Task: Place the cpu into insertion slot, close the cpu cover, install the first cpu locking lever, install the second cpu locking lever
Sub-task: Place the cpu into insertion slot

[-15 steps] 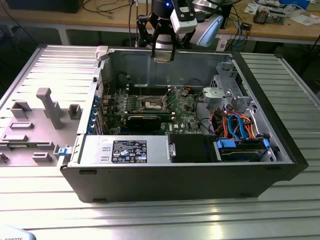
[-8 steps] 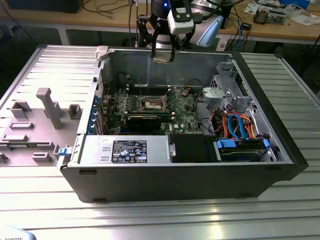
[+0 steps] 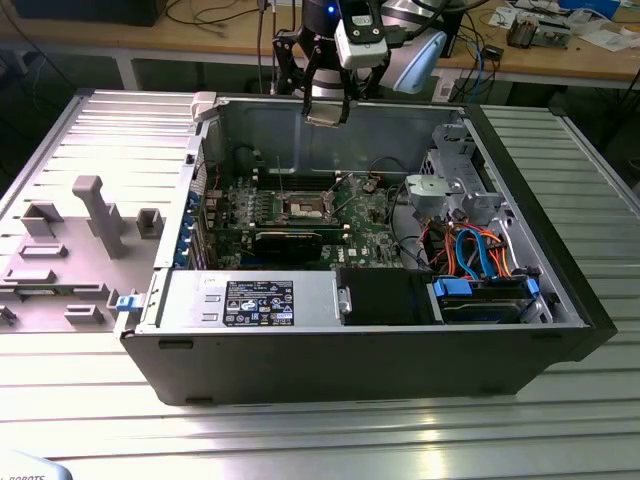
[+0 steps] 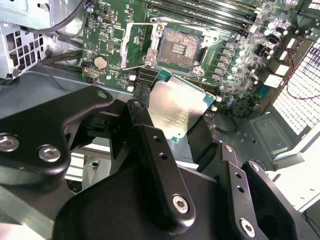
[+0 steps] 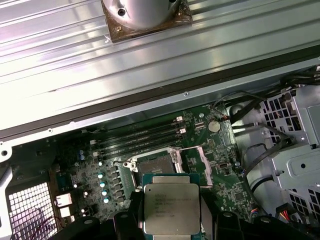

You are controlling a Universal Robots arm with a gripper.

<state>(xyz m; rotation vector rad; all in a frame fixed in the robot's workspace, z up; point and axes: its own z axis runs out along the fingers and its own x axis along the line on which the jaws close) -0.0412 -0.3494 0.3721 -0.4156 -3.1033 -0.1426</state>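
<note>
Cpu in claw — over open case

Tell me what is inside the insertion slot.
No chip sits in the insertion slot: its dark contact field lies bare. In the first wrist view the held cpu covers part of it.

We take this for a robotics or electronics lab. A wide table of ribbed silver aluminium profiles carries an open black desktop computer case with its green motherboard bared. Beside it, at the exterior view's left, lies a grey fixture plate with upright blocks. Behind run long light wooden workbenches strewn with loose cables and small electronic parts. Above the case hangs the arm's black gripper, clamped on the small silver-grey cpu.
</note>
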